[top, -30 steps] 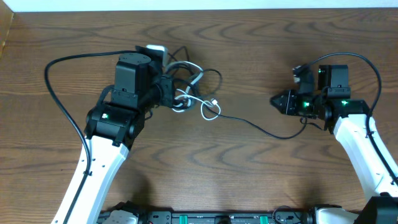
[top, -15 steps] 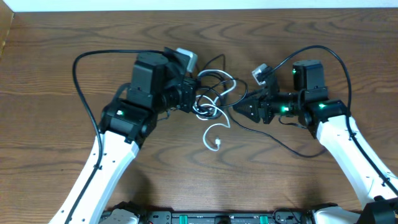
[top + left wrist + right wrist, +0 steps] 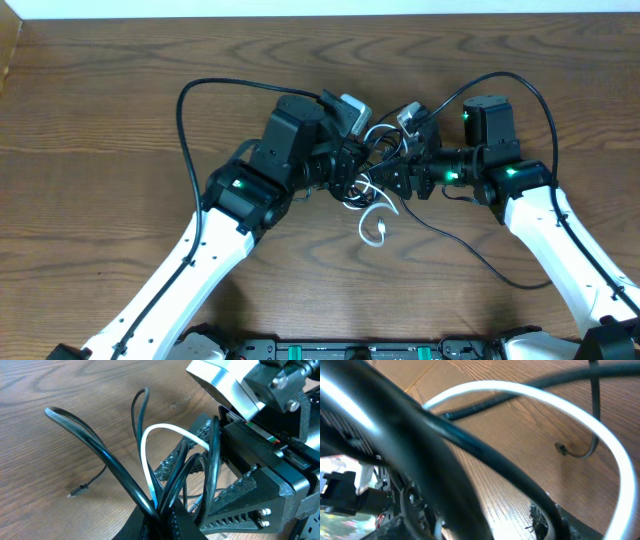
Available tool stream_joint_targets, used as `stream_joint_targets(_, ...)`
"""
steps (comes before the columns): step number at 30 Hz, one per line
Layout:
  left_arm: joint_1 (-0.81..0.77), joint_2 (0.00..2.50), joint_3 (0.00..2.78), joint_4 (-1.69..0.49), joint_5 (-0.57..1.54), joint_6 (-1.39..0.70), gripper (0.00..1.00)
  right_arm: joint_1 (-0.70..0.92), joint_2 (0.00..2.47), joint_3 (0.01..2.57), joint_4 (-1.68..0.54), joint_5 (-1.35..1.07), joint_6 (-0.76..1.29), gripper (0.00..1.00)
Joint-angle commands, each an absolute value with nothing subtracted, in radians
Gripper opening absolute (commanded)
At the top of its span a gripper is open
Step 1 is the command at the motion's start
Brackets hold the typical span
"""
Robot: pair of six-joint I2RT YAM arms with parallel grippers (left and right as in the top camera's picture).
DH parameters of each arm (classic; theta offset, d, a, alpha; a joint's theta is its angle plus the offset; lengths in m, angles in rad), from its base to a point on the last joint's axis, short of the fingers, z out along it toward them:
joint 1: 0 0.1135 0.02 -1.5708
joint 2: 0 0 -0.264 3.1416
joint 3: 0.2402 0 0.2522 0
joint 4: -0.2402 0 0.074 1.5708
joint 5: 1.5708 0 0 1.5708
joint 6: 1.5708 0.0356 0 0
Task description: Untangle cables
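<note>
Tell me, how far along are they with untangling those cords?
Done: nothing yet; the black cord and white cord are one knotted clump. In hand: the left gripper is shut on both, and the right gripper stands open around their loops. Left: pulling the two cords apart.
</note>
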State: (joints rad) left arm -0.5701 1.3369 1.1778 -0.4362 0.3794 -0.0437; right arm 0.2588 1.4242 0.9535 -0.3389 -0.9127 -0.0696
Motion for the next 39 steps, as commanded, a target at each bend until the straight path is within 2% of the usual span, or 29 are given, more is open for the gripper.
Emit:
stream_joint_targets(1, -0.591, 1.347, 1.196, -0.417, 0.411, -0.027, 0.08, 0.273, 1.41, 0.95, -0.332, -0.961, -0.076, 0.31)
stream_joint_targets(2, -0.591, 1.346, 1.196, -0.416, 0.411, -0.027, 0.07, 0.273, 1.41, 0.95, -0.332, -0.961, -0.076, 0.11)
stream_joint_targets(3, -0.591, 1.346, 1.196, -0.413, 0.409, -0.027, 0.07, 0.273, 1.41, 0.95, -0.332, -0.96, -0.076, 0.01)
stream_joint_targets(7, -0.59, 1.346, 1.196, -0.413, 0.348, -0.022, 0.09, 0.273, 1.41, 0.95, -0.333, -0.96, -0.075, 0.01)
stream_joint_targets(10, -0.59, 1.346, 1.196, -0.418, 0.25, -0.023, 0.56, 0.257, 1.41, 0.95, -0.333, -0.96, -0.054, 0.01)
stream_joint_targets(13, -0.59, 1.345, 1.196, -0.429, 0.179, -0.023, 0.91, 0.21, 1.41, 0.95, -0.346, -0.951, 0.007, 0.01)
stream_joint_targets(22, -0.585, 1.331, 1.196, -0.431, 0.163, -0.023, 0.91, 0.06, 1.41, 0.95, -0.446, -0.958, 0.03, 0.01)
stream_joint_targets(26, -0.581, 1.316, 1.196, -0.433, 0.164, -0.023, 0.92, 0.015, 1.41, 0.95, -0.432, -1.032, 0.029, 0.01)
stream_joint_targets(32, -0.581, 1.278, 1.196, -0.441, 0.241, -0.023, 0.92, -0.031, 1.41, 0.95, -0.327, -1.227, 0.042, 0.01)
stream_joint_targets(39, -0.581, 1.209, 1.196, -0.434, 0.311, -0.023, 0.92, -0.075, 1.41, 0.95, -0.085, -1.374, 0.244, 0.01)
